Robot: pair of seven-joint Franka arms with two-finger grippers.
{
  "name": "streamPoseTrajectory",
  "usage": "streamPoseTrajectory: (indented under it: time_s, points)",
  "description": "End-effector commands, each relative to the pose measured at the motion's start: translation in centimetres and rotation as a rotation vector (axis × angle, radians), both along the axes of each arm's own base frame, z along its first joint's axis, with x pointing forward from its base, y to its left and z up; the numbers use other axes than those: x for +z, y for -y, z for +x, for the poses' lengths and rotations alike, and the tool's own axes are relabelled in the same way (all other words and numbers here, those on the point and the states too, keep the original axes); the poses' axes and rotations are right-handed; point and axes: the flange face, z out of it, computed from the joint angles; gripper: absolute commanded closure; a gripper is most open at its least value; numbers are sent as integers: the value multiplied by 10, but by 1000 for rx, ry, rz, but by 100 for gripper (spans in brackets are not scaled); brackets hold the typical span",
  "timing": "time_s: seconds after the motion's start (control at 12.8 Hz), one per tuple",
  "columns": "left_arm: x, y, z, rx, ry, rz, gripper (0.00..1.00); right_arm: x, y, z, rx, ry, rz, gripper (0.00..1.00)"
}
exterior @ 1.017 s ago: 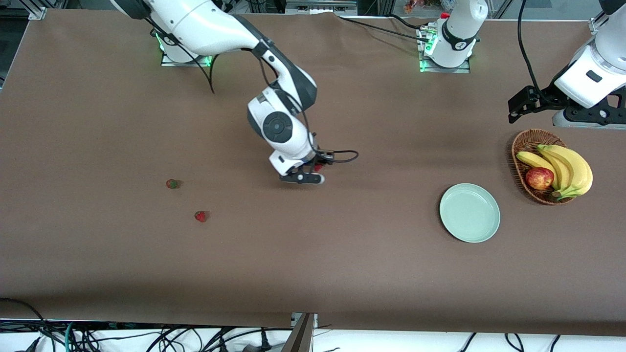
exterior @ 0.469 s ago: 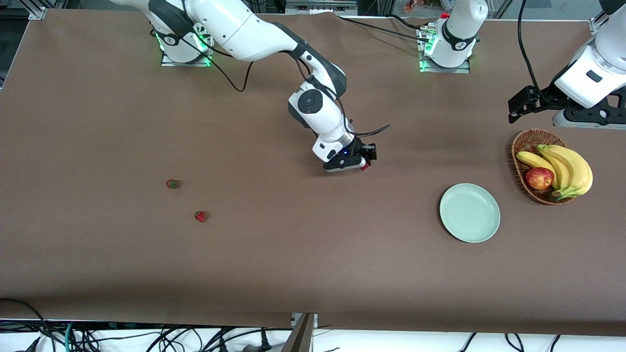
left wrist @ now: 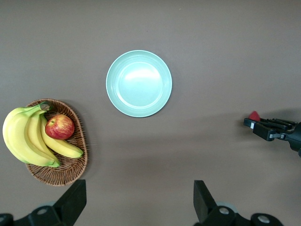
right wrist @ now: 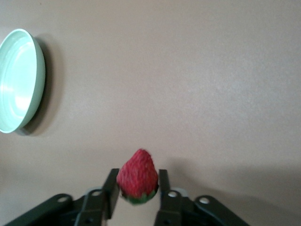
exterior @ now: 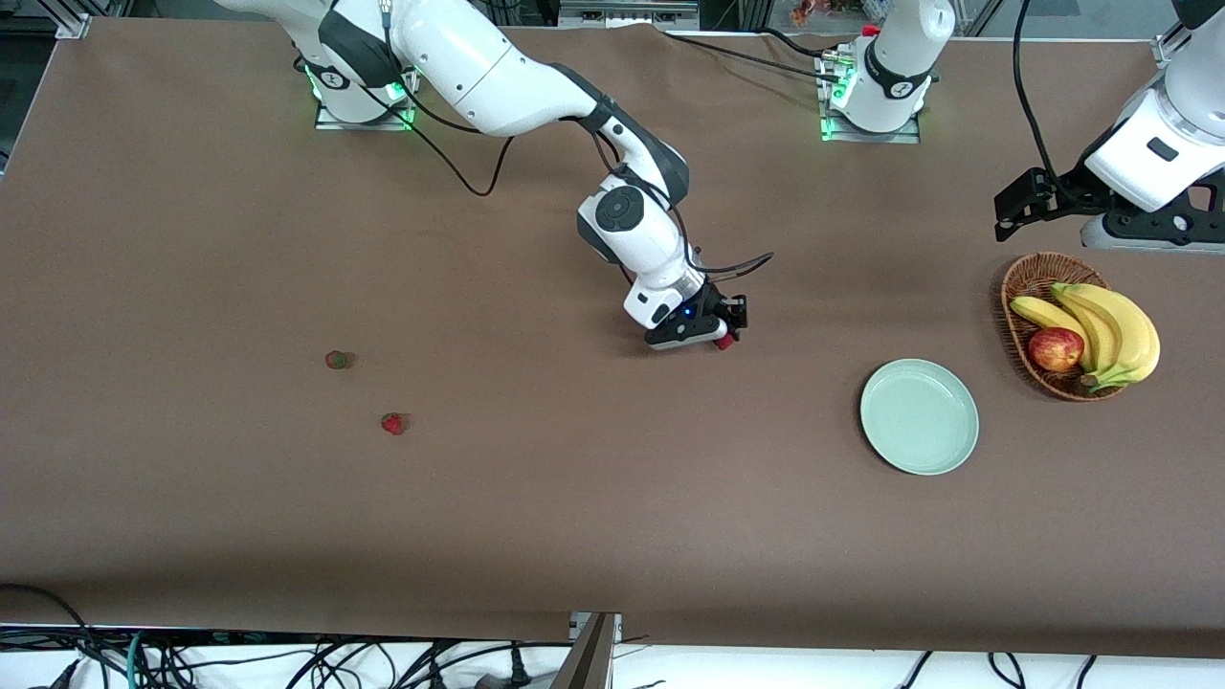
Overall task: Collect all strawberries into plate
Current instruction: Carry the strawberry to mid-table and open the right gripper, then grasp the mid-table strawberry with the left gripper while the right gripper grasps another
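While the right end effector (exterior: 724, 332) hangs low over the middle of the brown tabletop (exterior: 574, 536), a strawberry (right wrist: 137, 176) sits pinched between its two fingers, red tip pointing out from the wrist and green cap tucked back toward it. The mint-green plate (exterior: 919, 416) lies toward the left arm's end of the tabletop and a little nearer the front camera than the spot under that end effector, with bare tabletop between them; it is empty. So the carry, as I judge it, has to run sideways toward that end and slightly forward before any drop. Two more strawberries (exterior: 392, 423) lie loose near the right arm's end, well apart from the plate, one (exterior: 337, 360) farther from the camera than the other. The left end effector (left wrist: 136, 202) waits with its fingers spread wide, high over the wicker basket (exterior: 1016, 287) of bananas (exterior: 1115, 330) and an apple (exterior: 1056, 348), holding nothing, and it is farther from the plate.
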Motion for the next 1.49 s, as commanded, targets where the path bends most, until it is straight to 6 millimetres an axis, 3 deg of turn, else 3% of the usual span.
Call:
streamPoseTrajectory:
  time_s: [0.0,0.16,0.39,0.63,0.86,1.02,1.1,1.41]
  points:
    - [6,1,2,7,-5,-31,0,23,-1,12,-3,11,5,0]
    - [6,2,2,4,-5,-31,0,56,34,47,-6,-72,-102,0]
    - [6,5,2,1,-6,-33,0,111,104,98,14,-160,-204,0]
    - [-18,17,9,-12,-55,-107,0,129,189,140,57,-257,-313,0]
    - [-83,62,32,-75,-169,-123,0,117,292,182,72,-366,-375,0]
    - [-153,111,48,-127,-267,-105,0,89,363,198,97,-413,-443,0]
    - [-176,133,59,-153,-250,-103,0,81,385,202,156,-394,-482,0]
    - [-256,189,81,-206,-145,-120,0,43,454,210,230,-370,-630,0]
